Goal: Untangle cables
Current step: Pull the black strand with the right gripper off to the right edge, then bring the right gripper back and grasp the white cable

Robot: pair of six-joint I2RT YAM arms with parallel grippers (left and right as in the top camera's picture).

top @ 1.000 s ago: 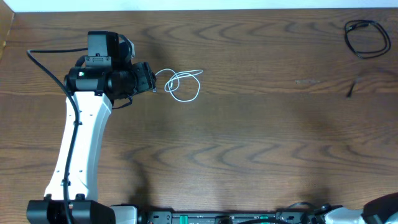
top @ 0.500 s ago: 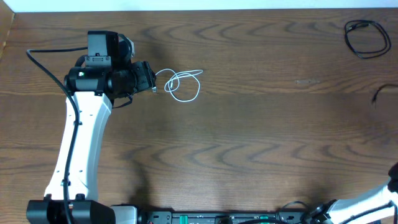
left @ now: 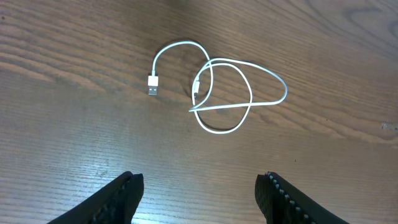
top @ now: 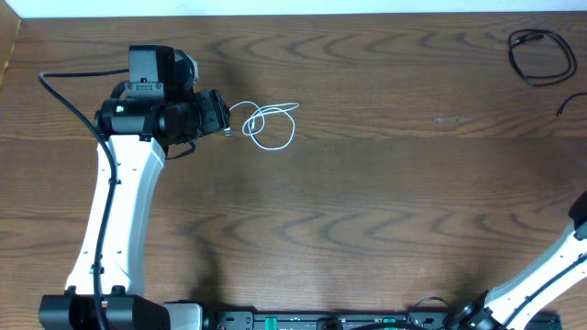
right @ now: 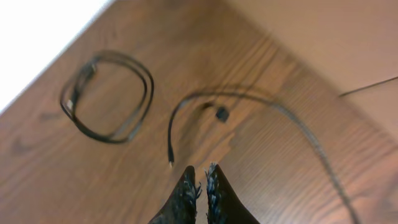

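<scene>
cables sit well apart on desk (top: 385, 202), apparently separated: white cable (left: 217, 93) crosses itself at left, black cable (right: 109, 93) coiled far right. left gripper (left: 199, 182) jaws apart above white loops, probably to grab; right gripper (right: 200, 177) jaws together, apparently empty.

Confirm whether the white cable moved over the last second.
No. The white cable keeps the same loops on the same grain swirl of the table in the overhead view.

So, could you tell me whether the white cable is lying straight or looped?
Looped: the white cable crosses itself in overlapping loops, its USB plug lying free.
</scene>
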